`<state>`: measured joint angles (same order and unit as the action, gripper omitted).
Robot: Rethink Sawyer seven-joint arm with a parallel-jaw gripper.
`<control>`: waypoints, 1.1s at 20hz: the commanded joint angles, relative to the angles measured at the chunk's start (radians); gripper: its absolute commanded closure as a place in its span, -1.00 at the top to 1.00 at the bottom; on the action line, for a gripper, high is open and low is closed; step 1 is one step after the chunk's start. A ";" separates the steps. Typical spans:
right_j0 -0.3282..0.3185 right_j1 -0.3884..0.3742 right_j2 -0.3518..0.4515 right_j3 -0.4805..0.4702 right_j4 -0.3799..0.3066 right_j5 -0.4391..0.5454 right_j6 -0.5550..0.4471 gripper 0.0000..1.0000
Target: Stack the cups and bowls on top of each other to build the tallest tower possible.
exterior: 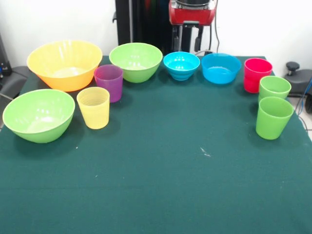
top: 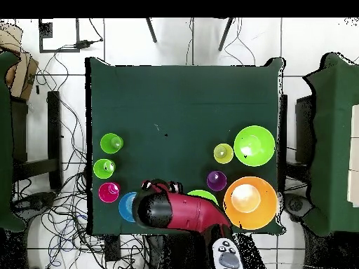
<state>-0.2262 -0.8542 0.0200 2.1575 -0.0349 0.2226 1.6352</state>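
All cups and bowls stand apart on the green table (exterior: 161, 185); none is nested. At the left are the orange bowl (exterior: 63, 63), a lime bowl (exterior: 39, 114), the purple cup (exterior: 109, 82) and the ribbed yellow cup (exterior: 93, 107). A second lime bowl (exterior: 135, 61) and two blue bowls (exterior: 181, 64) (exterior: 221, 67) line the far edge. The red cup (exterior: 257, 74) and two green cups (exterior: 274, 87) (exterior: 274, 117) stand at the right. My gripper (exterior: 189, 39) hangs above the table by the blue bowls. In the overhead view the arm (top: 175, 210) covers one blue bowl and part of the other (top: 127, 207).
The black pedestal (exterior: 141, 22) stands behind the far edge. A grey button panel is built into the robot's arm. Cables cover the floor (top: 63, 210) beside the table, and chairs (top: 336, 140) stand at both sides.
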 commanded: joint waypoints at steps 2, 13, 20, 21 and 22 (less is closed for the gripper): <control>-0.033 0.008 0.098 0.023 -0.075 -0.043 0.070 1.00; -0.072 -0.021 0.096 0.056 -0.118 -0.041 0.066 1.00; -0.093 -0.042 0.096 0.074 -0.139 -0.032 0.067 1.00; -0.092 -0.037 0.097 0.068 -0.140 -0.031 0.067 1.00; -0.094 -0.031 0.099 0.063 -0.142 -0.033 0.067 1.00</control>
<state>-0.3070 -0.8942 0.0222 2.1821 -0.1136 0.2228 1.6352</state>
